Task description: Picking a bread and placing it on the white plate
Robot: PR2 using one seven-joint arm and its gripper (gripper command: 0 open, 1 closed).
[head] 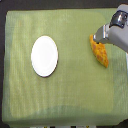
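Gripper at bread, white plate apart

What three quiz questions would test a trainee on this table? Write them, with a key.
1. True or false: the bread already lies on the white plate.
2. Which is nearer the gripper: A) the plate, B) the bread?
3. What covers the table?

Key:
1. False. The bread lies on the green cloth, well apart from the plate, toward the exterior view's right.
2. B. The gripper is at the bread's upper end; whether it is open or shut cannot be told.
3. A green cloth.
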